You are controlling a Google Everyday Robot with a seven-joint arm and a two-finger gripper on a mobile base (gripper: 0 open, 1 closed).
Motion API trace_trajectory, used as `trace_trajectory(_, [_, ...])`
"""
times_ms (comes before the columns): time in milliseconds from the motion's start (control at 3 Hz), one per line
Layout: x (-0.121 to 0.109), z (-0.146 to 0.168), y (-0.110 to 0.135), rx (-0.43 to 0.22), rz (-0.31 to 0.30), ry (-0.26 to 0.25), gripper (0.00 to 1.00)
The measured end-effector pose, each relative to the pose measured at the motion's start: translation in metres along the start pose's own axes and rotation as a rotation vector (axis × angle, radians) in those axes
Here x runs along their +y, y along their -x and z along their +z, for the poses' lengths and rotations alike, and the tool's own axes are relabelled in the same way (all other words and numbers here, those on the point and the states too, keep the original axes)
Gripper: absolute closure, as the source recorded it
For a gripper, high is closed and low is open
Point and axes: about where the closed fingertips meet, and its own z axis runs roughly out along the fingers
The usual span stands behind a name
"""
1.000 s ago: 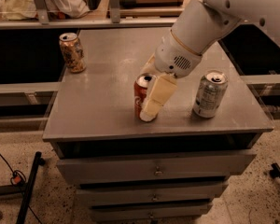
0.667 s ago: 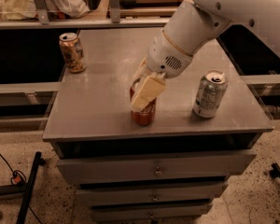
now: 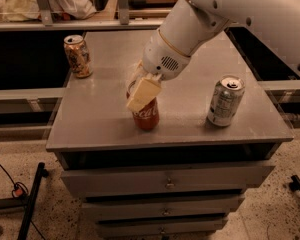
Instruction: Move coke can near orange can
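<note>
Grey metal tops the drawer cabinet (image 3: pixel 105 119), which stands on a speckled floor (image 3: pixel 270 209) with a black cable (image 3: pixel 2 170) trailing at left and pale cloth (image 3: pixel 20 4) heaped on a shelf behind. Near the front edge, the white arm's gripper (image 3: pixel 140 98) has its cream fingers (image 3: pixel 145 91) clasped on the upper part of the upright coke can (image 3: pixel 146 116). The orange can (image 3: pixel 78 56) stands well apart at the back left corner, and a silver-grey can (image 3: pixel 225 101) sits near the right edge.

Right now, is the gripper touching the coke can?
Touching. The camera view shows the gripper clamped over the top of the coke can, no gap.
</note>
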Motion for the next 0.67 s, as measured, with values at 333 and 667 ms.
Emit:
trace_trajectory(333, [-0.024,0.000,0.017,-0.010,-0.002,-0.008,1.00])
trace_trajectory(667, [-0.063,-0.005,0.037,-0.022,0.038,-0.018,1.00])
